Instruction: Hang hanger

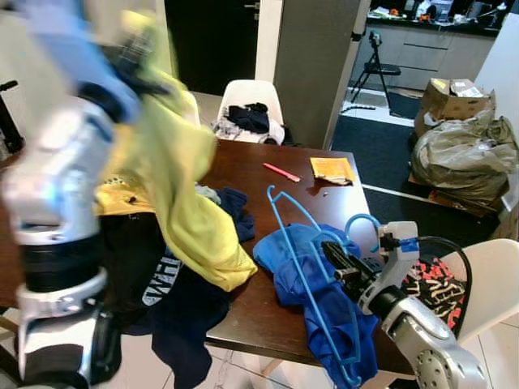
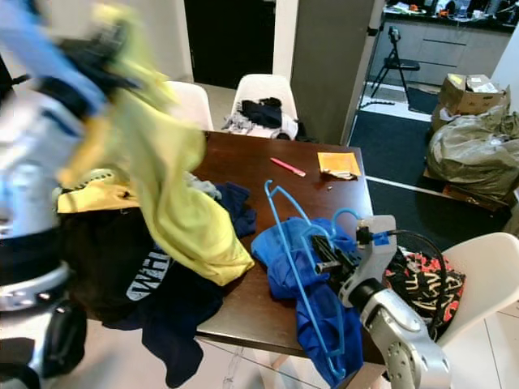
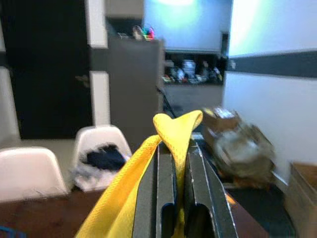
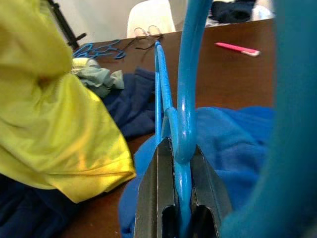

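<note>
Right gripper (image 4: pixel 182 148) is clamped on the neck of the blue hanger (image 1: pixel 302 259), just below its hook; in the right wrist view the two black fingers (image 4: pixel 159 186) pinch the blue plastic between them. The hanger stands tilted over the right part of the dark wooden table (image 1: pixel 268 190), its triangular frame resting against a crumpled blue garment (image 1: pixel 312 279) that lies on the table and droops over the near edge. Left gripper (image 3: pixel 174 168) is raised high at the robot's left, fingers closed on a fold of the yellow shirt (image 1: pixel 182 194); the cloth passes up between the fingers and loops over their tips in the left wrist view. The rest of the shirt hangs down from that grip, its lower hem lying on the table over a heap of dark clothes (image 1: pixel 174 300), one piece bearing white lettering. The left arm is blurred in both eye views, so the exact spot of the grip on the shirt is hard to fix from there. Farther back on the table: a pink pen (image 1: pixel 281 172) and, near it, an orange packet (image 1: pixel 332 169). A white chair (image 1: pixel 253 101) holding dark clothes stands at the far side of the table; another white chair (image 1: pixel 491 279) is beside the right arm, with a patterned red and black cloth (image 1: pixel 434 288) on its seat.
</note>
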`<state>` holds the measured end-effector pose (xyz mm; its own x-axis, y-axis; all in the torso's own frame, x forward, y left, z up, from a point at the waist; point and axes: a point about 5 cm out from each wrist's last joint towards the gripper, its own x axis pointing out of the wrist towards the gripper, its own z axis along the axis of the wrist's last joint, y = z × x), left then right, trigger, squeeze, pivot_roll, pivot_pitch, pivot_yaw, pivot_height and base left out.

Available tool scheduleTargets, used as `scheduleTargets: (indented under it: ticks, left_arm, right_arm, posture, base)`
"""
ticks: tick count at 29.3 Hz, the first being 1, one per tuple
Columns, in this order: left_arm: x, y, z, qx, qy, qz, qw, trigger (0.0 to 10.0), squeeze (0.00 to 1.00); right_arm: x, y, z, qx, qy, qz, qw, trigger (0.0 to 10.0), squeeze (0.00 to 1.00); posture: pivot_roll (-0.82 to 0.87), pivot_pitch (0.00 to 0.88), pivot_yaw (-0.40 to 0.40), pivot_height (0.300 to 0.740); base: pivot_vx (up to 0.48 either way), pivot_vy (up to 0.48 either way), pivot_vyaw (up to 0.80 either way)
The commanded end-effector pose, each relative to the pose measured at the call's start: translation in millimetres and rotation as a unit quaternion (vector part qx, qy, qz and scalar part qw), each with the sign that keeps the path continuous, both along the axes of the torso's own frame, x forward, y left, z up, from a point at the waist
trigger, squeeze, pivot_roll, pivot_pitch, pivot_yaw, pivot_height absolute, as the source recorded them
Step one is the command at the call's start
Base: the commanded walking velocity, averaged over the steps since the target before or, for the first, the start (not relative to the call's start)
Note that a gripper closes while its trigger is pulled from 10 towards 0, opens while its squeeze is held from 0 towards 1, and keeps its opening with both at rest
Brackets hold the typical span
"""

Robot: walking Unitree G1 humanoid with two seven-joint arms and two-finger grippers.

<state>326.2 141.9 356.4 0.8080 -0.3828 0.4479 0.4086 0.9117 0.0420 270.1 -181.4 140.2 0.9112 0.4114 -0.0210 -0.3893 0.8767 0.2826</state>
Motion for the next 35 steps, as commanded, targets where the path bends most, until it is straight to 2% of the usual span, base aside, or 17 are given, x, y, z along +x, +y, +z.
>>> scheduleTargets:
  ticks: [1, 3, 4, 8, 9, 12, 13, 14, 15, 16, 19, 20, 21, 24, 25, 31, 35]
  left_arm:
    - [0.5, -10.8, -8, 0.005, 0.015, -0.022, 1.0, 0.0, 0.0]
    - [-1.3, -41.1, -27, 0.002, 0.055, -0.07, 0.996, 0.0, 0.0]
    - [-4.1, -57.1, -39, 0.009, 0.077, -0.098, 0.992, 0.7, 0.0]
    - [-8.2, -75.4, -55, 0.027, 0.101, -0.131, 0.986, 1.2, 0.0]
    - [-9.1, -80.1, -61, 0.037, 0.113, -0.144, 0.982, 0.7, 0.0]
    - [-9.7, -83.0, -66, 0.047, 0.121, -0.153, 0.98, 1.2, 0.0]
    - [-11.4, -86.5, -71, 0.065, 0.122, -0.162, 0.977, 4.5, 0.0]
    - [-11.4, -86.5, -71, 0.065, 0.122, -0.162, 0.977, 4.5, 0.0]
    - [-13.7, -90.2, -76, 0.084, 0.122, -0.174, 0.973, 6.3, 0.0]
    - [-16.2, -93.5, -81, 0.106, 0.123, -0.185, 0.969, 9.2, 0.0]
    - [-17.9, -95.6, -84, 0.12, 0.123, -0.191, 0.966, 9.2, 0.0]
    - [-17.9, -97.1, -91, 0.145, 0.126, -0.188, 0.963, 10.0, 0.0]
    - [-17.2, -97.1, -98, 0.173, 0.124, -0.18, 0.96, 10.0, 0.45]
    - [-17.1, -97.1, -103, 0.191, 0.123, -0.175, 0.958, 10.0, 0.45]
    - [-18.6, -97.3, -108, 0.226, 0.117, -0.173, 0.951, 10.0, 1.0]
    - [-13.8, -86.7, -118, 0.355, 0.083, -0.117, 0.924, 10.0, 1.0]
    - [-11.7, -83.3, -118, 0.369, 0.079, -0.104, 0.92, 10.0, 1.0]
  right_arm:
    - [0.3, -2.7, -1, 0.002, 0.0, -0.008, 1.0, 10.0, 0.0]
    - [0.3, -2.8, -1, 0.003, 0.001, -0.007, 1.0, 10.0, 0.0]
    - [0.5, -2.7, -1, 0.003, 0.002, -0.006, 1.0, 10.0, 0.0]
    - [0.6, -2.5, -1, 0.003, 0.003, -0.006, 1.0, 10.0, 0.0]
    - [0.6, -2.3, -1, 0.003, 0.003, -0.006, 1.0, 10.0, 0.0]
    - [0.6, -2.3, -1, 0.003, 0.004, -0.006, 1.0, 10.0, 0.0]
    - [0.6, -2.2, -1, 0.003, 0.004, -0.006, 1.0, 10.0, 0.0]
    - [0.6, -2.2, -1, 0.003, 0.004, -0.006, 1.0, 10.0, 0.0]
    - [0.5, -2.3, -1, 0.003, 0.004, -0.006, 1.0, 10.0, 0.0]
    - [0.4, -2.3, -1, 0.003, 0.004, -0.007, 1.0, 10.0, 0.0]
    - [0.3, -2.5, -2, 0.003, 0.004, -0.007, 1.0, 10.0, 0.0]
    - [0.1, -2.6, -2, 0.003, 0.004, -0.007, 1.0, 10.0, 0.0]
    - [-0.1, -2.8, -2, 0.003, 0.004, -0.007, 1.0, 10.0, 0.0]
    - [-0.3, -2.9, -2, 0.002, 0.004, -0.007, 1.0, 10.0, 0.0]
    - [-0.5, -3.2, -2, 0.002, 0.004, -0.007, 1.0, 10.0, 0.0]
    - [-0.3, -3.4, -3, 0.0, 0.006, -0.005, 1.0, 10.0, 0.0]
    - [-0.2, -3.3, -3, 0.0, 0.006, -0.004, 1.0, 10.0, 0.0]
  posture:
    - [0.01, 0.0, -0.038, 0.74]
    - [0.01, 0.0, -0.041, 0.74]
    - [0.01, 0.0, -0.042, 0.74]
    - [0.01, 0.0, -0.041, 0.74]
    - [0.01, 0.0, -0.039, 0.74]
    - [0.01, 0.0, -0.039, 0.74]
    - [0.01, 0.0, -0.039, 0.74]
    - [0.01, 0.0, -0.039, 0.74]
    - [0.01, 0.0, -0.039, 0.74]
    - [0.01, 0.0, -0.039, 0.74]
    - [0.0, 0.0, -0.034, 0.74]
    - [0.0, 0.0, -0.034, 0.74]
    - [0.0, 0.0, -0.034, 0.74]
    - [0.0, 0.0, -0.034, 0.74]
    - [0.0, 0.0, -0.036, 0.74]
    - [0.01, 0.0, -0.037, 0.74]
    - [0.01, 0.0, -0.037, 0.74]
  base:
    - [0.0, 0.0, 0.0]
    - [0.0, 0.0, 0.0]
    - [0.0, 0.0, 0.0]
    - [0.0, 0.0, 0.0]
    - [0.0, 0.0, 0.0]
    - [0.0, 0.0, 0.0]
    - [0.0, 0.0, 0.0]
    - [0.0, 0.0, 0.0]
    - [0.0, 0.0, 0.0]
    - [0.0, 0.0, 0.0]
    - [0.0, 0.0, 0.0]
    - [0.0, 0.0, 0.0]
    - [0.0, 0.0, 0.0]
    - [0.0, 0.0, 0.0]
    - [0.0, 0.0, 0.0]
    - [0.0, 0.0, 0.0]
    - [0.0, 0.0, 0.0]
